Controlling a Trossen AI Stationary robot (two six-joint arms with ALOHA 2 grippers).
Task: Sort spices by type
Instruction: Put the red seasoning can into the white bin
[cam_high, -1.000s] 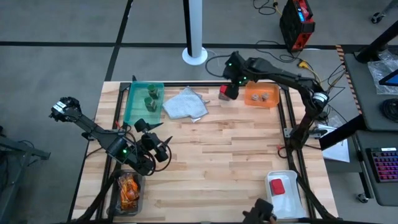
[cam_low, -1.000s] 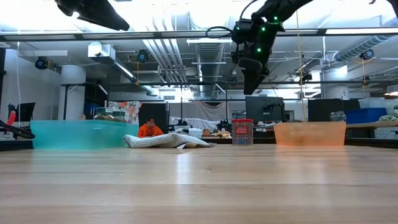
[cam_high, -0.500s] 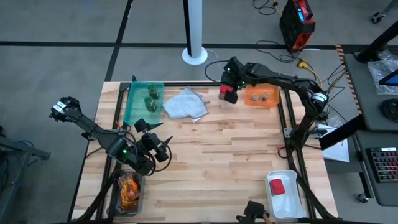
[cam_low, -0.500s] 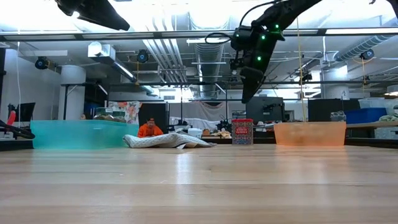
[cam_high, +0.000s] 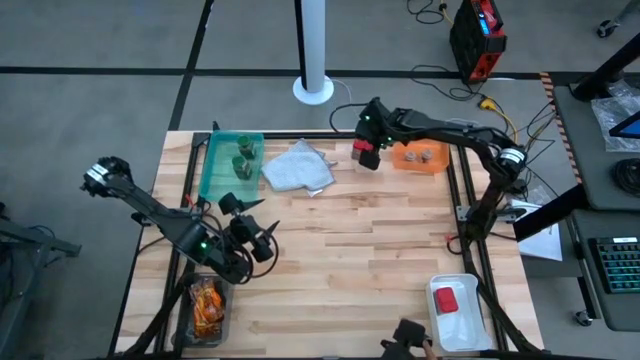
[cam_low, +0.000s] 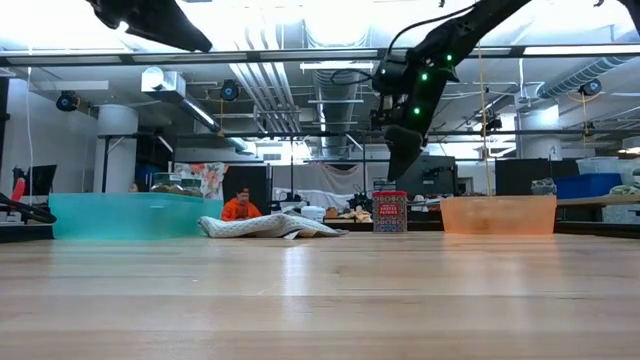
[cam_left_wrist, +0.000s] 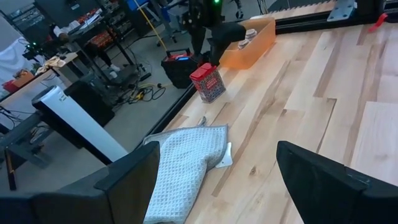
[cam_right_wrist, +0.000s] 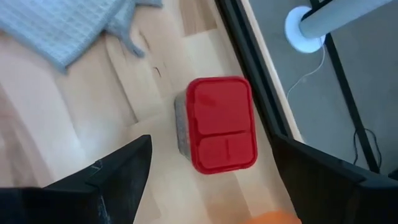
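A red boxy spice container (cam_right_wrist: 221, 124) stands upright on the wood at the table's far edge, between the grey cloth (cam_high: 297, 167) and the orange tray (cam_high: 420, 157). My right gripper (cam_low: 400, 168) hangs open above it, slanting down, with a finger on either side in the right wrist view and clear of it (cam_right_wrist: 211, 186). My left gripper (cam_high: 262, 237) waits open over the near left of the table. Green-capped jars (cam_high: 243, 155) stand in the teal tray (cam_high: 215, 170). Small grey jars (cam_high: 421, 155) sit in the orange tray.
A white tray (cam_high: 470, 318) at the near right holds another red container (cam_high: 446, 300). A dark bin (cam_high: 186, 318) at the near left holds orange packets (cam_high: 206, 305). The table's middle is bare wood (cam_high: 360, 250). A black frame rail (cam_right_wrist: 249, 68) runs right behind the red container.
My right gripper has come down toward the red container at the far edge and now hangs closer above it. The container has not moved.
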